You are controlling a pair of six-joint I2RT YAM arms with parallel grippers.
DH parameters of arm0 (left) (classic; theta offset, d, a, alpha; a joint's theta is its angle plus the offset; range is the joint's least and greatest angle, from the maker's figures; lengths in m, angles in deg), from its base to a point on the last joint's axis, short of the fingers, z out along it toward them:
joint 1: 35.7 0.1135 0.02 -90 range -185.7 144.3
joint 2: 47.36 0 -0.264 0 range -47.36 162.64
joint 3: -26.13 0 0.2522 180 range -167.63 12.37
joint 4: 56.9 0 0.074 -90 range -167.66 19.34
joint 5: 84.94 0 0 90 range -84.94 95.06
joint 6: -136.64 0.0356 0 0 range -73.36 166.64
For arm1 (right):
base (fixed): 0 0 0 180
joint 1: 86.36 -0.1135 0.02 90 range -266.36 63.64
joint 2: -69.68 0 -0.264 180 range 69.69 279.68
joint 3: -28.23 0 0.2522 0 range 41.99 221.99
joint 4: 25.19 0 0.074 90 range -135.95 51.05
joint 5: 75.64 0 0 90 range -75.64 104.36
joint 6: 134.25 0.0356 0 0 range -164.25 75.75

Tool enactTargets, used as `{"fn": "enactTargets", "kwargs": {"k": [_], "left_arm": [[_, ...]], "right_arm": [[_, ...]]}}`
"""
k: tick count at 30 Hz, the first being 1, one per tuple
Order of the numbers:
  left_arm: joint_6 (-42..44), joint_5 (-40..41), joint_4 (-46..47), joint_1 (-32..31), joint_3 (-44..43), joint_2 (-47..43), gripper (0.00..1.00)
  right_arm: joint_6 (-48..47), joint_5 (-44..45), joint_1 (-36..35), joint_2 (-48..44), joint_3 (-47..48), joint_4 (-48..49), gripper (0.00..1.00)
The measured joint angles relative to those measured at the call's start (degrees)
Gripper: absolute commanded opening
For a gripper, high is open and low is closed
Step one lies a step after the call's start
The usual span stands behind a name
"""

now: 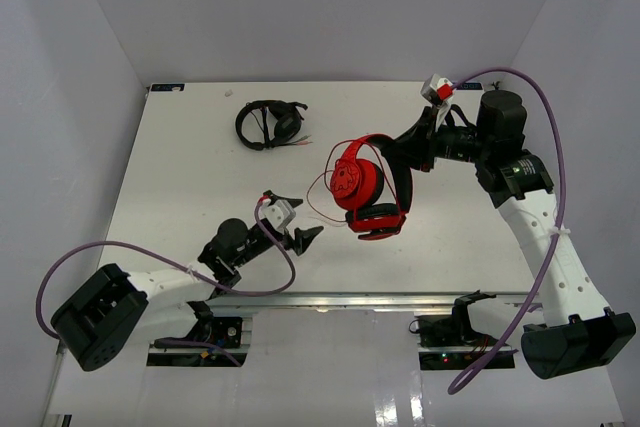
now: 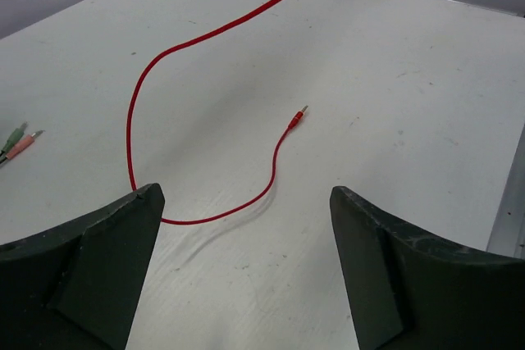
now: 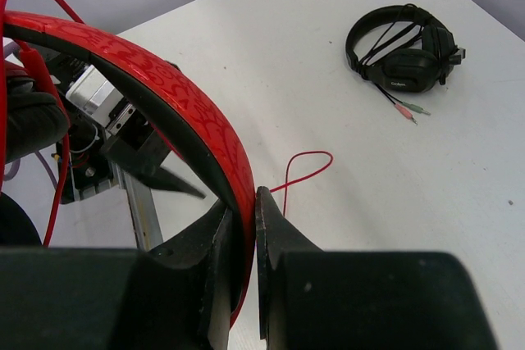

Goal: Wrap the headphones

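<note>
Hovering left gripper [image 1: 305,215]: my jaws stand wide apart, low over the table [image 1: 180,167], with nothing between them (empty-handed, in short).
Cable [image 2: 131,120]: thin and red, it hangs slack in the air just ahead of my left fingers [image 2: 98,260]. It curls away to its plug [image 2: 297,118], which hangs free.
Headphones [image 1: 358,182]: held up near the middle of the table, with the cable dropping from an ear cup in a loose loop.
Right gripper [image 3: 246,202]: my jaws are clamped on the red headband [image 3: 164,79] and carry the whole set.
Done: the set is picked up and steadied, and the cable already passes round the headphones.
To do: by my reckoning the rest of the wrapping, namely catching the cable, winding it round, and securing the plug end.
</note>
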Motion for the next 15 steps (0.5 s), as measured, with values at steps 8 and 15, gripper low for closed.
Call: {"fn": "enactTargets", "kwargs": {"k": [8,15], "left_arm": [[9.74,-1.82,3.57,0.01,2.78,1.35,0.98],[17.93,-1.48,6.44,0.01,-4.48,11.55,0.98]], "right_arm": [[0.85,-1.09,0.04,0.0,0.19,0.11,0.08],[1.43,-2.04,0.04,0.0,0.19,0.4,0.08]]}}
